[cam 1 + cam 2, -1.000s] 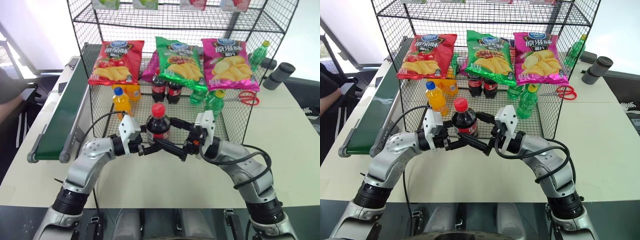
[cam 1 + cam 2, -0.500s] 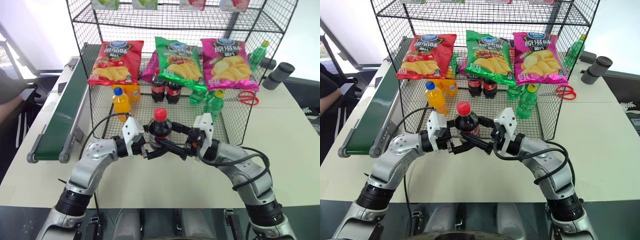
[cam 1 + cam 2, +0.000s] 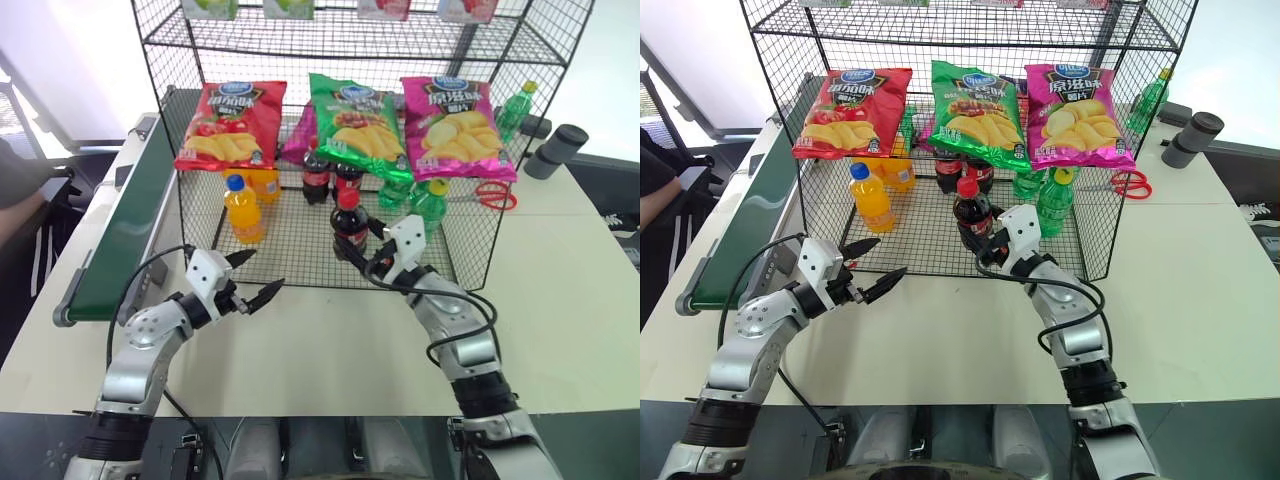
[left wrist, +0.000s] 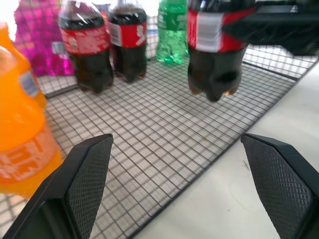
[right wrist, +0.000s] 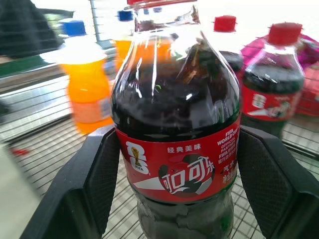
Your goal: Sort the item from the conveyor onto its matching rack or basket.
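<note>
A small cola bottle [image 3: 349, 221] with a red cap and red label is upright over the front of the black wire rack's [image 3: 160, 70] base tray [image 3: 290, 250]. My right gripper [image 3: 356, 250] is shut on its lower body; in the right wrist view the fingers [image 5: 99, 184] press both sides of the bottle [image 5: 177, 114]. My left gripper [image 3: 257, 275] is open and empty over the table, in front of the tray and left of the bottle. The left wrist view shows the bottle's base [image 4: 214, 74] just above the mesh. The green conveyor [image 3: 125, 230] runs along the left.
Two more cola bottles [image 3: 330, 178], two orange sodas [image 3: 243, 210] and green bottles [image 3: 428, 200] stand in the tray. Chip bags [image 3: 350, 125] hang above them. Red scissors [image 3: 490, 196] and a dark cylinder [image 3: 557, 150] lie right of the rack. A person's arm [image 3: 20, 185] is at far left.
The left gripper let go of the bottle, opened and drew back to the left. The right gripper closed on the bottle and carried it forward and lower, over the rack's tray.
</note>
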